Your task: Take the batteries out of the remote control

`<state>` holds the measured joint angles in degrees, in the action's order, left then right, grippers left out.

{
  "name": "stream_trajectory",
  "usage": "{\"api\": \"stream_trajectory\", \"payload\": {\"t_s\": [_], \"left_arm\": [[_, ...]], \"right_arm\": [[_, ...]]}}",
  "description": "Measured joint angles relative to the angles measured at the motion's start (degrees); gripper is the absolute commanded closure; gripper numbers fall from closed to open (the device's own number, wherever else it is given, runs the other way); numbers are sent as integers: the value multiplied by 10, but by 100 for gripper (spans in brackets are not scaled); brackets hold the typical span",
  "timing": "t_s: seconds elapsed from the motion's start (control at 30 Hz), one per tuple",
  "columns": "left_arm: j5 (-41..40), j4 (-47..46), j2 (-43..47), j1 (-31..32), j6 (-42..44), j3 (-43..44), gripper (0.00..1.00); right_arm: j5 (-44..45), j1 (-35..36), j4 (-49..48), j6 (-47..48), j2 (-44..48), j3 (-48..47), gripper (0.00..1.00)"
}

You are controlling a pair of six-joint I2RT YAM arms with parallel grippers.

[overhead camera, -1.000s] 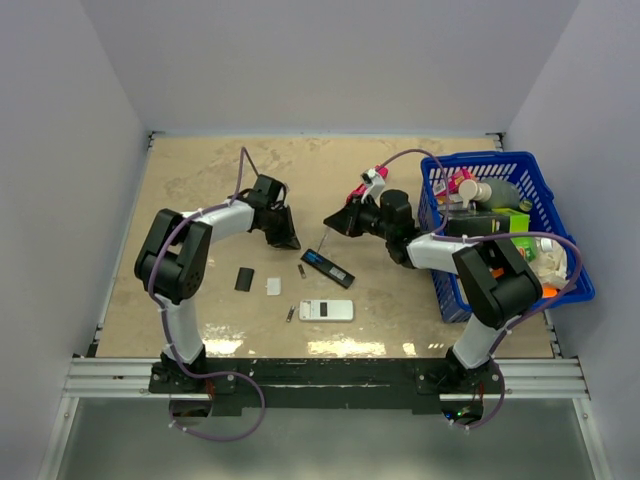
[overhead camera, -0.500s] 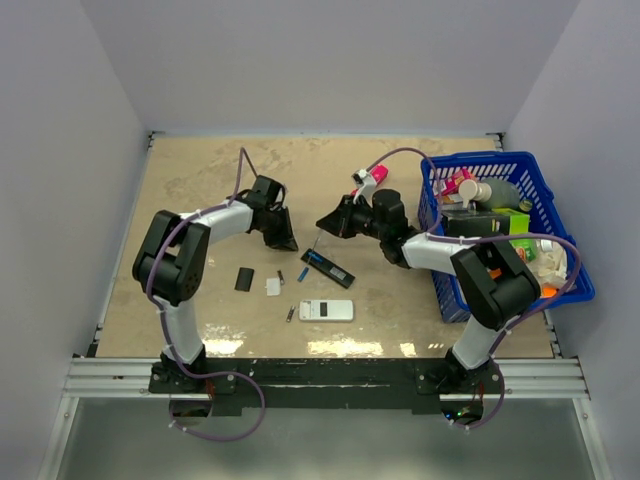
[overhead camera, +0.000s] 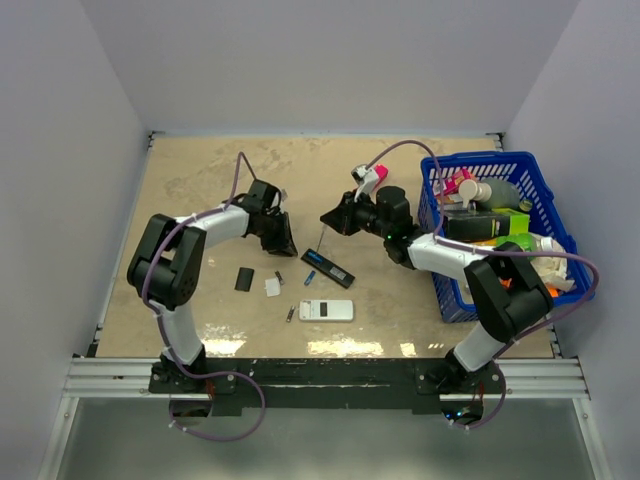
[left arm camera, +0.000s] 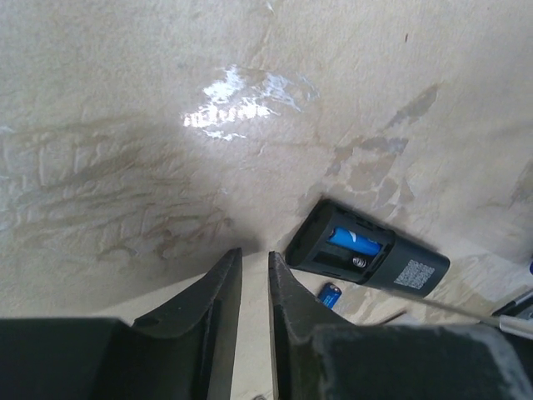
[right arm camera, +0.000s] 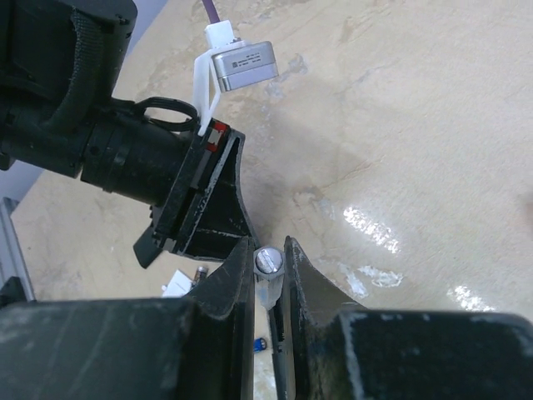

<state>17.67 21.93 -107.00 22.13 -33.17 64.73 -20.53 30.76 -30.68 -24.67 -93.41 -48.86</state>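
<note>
Batteries: one blue cell point(left arm camera: 354, 243) inside the open bay of the black remote point(left arm camera: 316, 247), a loose blue cell point(left arm camera: 331, 293) beside it on the surface point(left arm camera: 125, 125). Its grey label point(left arm camera: 414, 272) unreadable. Meanwhile left fingers point(left arm camera: 221, 292) slightly parted, empty; right fingers point(right arm camera: 229, 279) clench a thin tool point(right arm camera: 267, 261).

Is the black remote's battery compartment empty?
No, a blue battery lies inside the open compartment of the black remote.

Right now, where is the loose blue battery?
In the top view, the blue battery lies mid-scene beside the left end of the black remote, with the white remote just nearer the arms.
</note>
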Motion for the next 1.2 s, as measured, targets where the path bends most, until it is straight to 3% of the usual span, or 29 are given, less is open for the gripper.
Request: {"api": "stream_trajectory", "payload": {"t_s": [0.47, 0.87, 1.2], "left_arm": [[82, -55, 4, -2, -7, -39, 74], [108, -80, -12, -2, -15, -35, 76], [127, -87, -37, -2, -18, -11, 76]], "right_arm": [[-17, 1, -48, 81, 0, 0, 100], [-15, 5, -51, 84, 0, 5, 100], [19, 12, -88, 68, 0, 65, 100]]}}
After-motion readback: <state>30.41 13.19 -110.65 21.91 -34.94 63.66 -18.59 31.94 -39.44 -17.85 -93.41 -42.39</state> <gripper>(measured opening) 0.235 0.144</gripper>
